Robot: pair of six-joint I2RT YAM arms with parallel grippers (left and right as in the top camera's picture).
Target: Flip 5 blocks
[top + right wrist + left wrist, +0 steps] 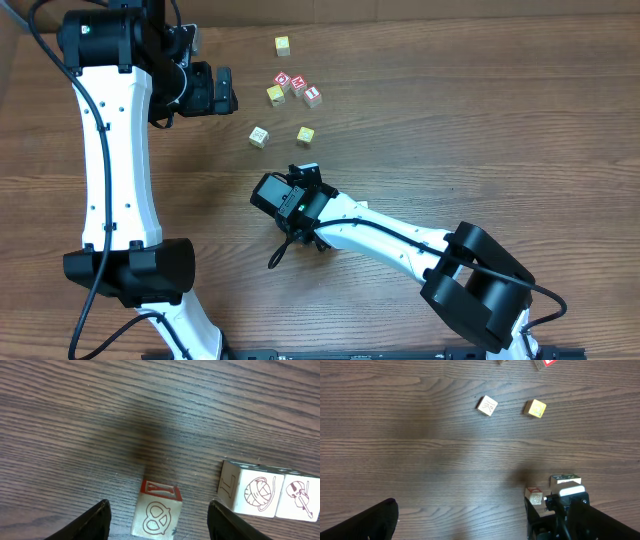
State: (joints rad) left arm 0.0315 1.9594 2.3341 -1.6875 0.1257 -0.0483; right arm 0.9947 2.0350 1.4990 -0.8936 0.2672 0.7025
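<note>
As I read it, right gripper (159,510): jaws apart, straddling pretzel block (156,520), not touching it.
Left gripper (222,90): jaws wide apart.

Pretzel block (156,516), cream, sits flat alone; yarn-ball block (252,492) and violin block (298,497) stand touching nearby.

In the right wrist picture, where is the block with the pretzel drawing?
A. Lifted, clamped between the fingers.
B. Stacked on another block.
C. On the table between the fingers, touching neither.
C: the pretzel block rests on the table, with a visible gap to each finger of the right gripper.
</note>
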